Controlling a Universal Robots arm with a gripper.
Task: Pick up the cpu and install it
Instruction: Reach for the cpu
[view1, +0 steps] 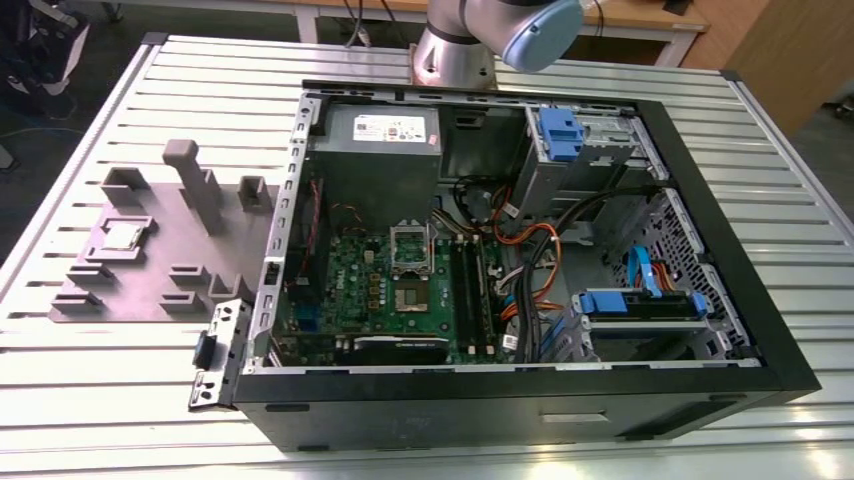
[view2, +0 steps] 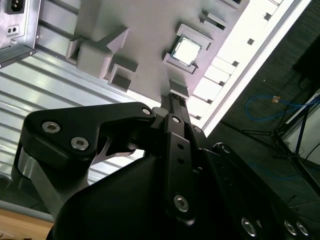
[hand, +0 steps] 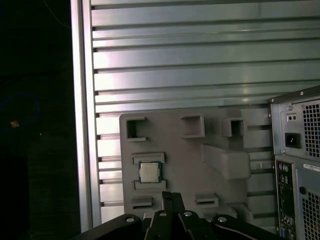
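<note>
- We see the cpu (view1: 124, 235) lying flat, silvery top up, in a shallow square pocket of the grey tray (view1: 147, 295), framed by low raised lips.
- The tray rests on the slatted metal worktop (view1: 107, 400), just beside the open computer case (view1: 534, 400) on the exterior view's left, and several taller blocks stand up from it.
- In both wrist views the cpu (view2: 186, 50) (hand: 149, 172) sits in that same pocket, with nothing touching it.
- The tool (hand: 172, 196) is clenched: its two black fingers (hand: 167, 199) meet tip to tip, and we see nothing held between them.
- In the second wrist view the tool (view2: 175, 97) points at the tray (view2: 145, 30), its tip near the cpu's pocket but apart from the chip. It hangs well above the tray.
- Inside the case we see the green motherboard (view1: 350, 275) lying flat, with the oblong silver socket frame (view1: 411, 247) near its middle.
- The cpu is well apart from that socket, outside the case altogether.
- The arm (view1: 461, 50) rises from the worktop behind the case, by the grey power supply (view1: 380, 125).
</note>
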